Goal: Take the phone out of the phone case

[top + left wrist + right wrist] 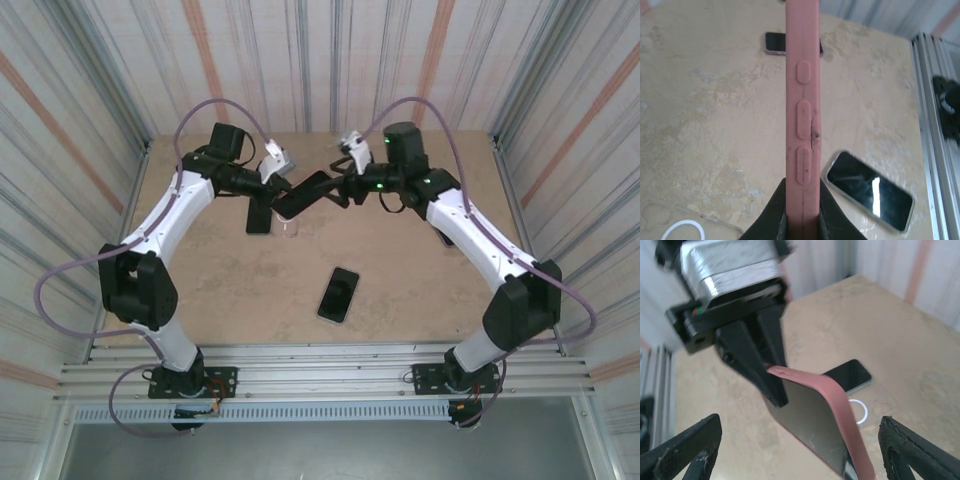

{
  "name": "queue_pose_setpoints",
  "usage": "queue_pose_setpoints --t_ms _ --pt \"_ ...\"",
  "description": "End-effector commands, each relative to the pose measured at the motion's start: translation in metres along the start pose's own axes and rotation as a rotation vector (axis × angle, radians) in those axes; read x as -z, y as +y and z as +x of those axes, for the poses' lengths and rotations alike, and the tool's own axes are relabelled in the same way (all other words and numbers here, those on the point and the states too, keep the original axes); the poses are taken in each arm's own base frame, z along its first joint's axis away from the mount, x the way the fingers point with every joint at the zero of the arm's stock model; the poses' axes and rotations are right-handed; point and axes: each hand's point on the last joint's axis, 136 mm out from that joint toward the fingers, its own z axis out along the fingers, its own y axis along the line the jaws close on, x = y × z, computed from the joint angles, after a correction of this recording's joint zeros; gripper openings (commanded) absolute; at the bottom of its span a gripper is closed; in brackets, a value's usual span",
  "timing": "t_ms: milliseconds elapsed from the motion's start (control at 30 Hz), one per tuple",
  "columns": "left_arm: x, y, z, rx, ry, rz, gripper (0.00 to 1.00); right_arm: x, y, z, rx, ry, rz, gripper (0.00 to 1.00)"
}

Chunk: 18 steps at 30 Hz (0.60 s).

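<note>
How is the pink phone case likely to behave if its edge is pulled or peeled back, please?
Probably flexible: the pink case has moulded soft-looking buttons, so its edge should peel rather than snap. It may tear at the split beside the buttons. Its matt skin seems grippy; the left gripper holds it.

We count four dark glass-fronted phones (pixel 810 435) (pixel 870 190) (pixel 777 43) (pixel 850 375): one inside the single salmon-pink rubber phone case (pixel 802 125), three lying flat (one grey-rimmed). We also count one clear plastic case (pixel 670 220), white-ringed.
</note>
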Motion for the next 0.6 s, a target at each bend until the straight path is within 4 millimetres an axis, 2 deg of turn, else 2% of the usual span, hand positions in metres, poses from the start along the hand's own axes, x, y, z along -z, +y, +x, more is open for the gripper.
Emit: queue_pose_setpoints --t_ms 0,167,400,567 --pt "0.024 0.003 -0.059 0.099 -0.239 -0.061 0.05 0.02 -0.005 -0.049 -0.207 -0.27 0.01 0.84" --pt "0.035 0.012 -0.091 0.3 -0.391 -0.109 0.09 0.035 -0.019 -0.048 -0.444 -0.434 0.047 0.83" --pt "0.058 0.022 -0.126 0.588 -0.662 -0.133 0.1 0.039 -0.039 -0.021 -0.716 -0.578 0.108 0.82" --pt "0.059 0.018 -0.139 0.698 -0.745 -0.133 0.11 0.028 -0.027 -0.028 -0.802 -0.655 -0.008 0.8"
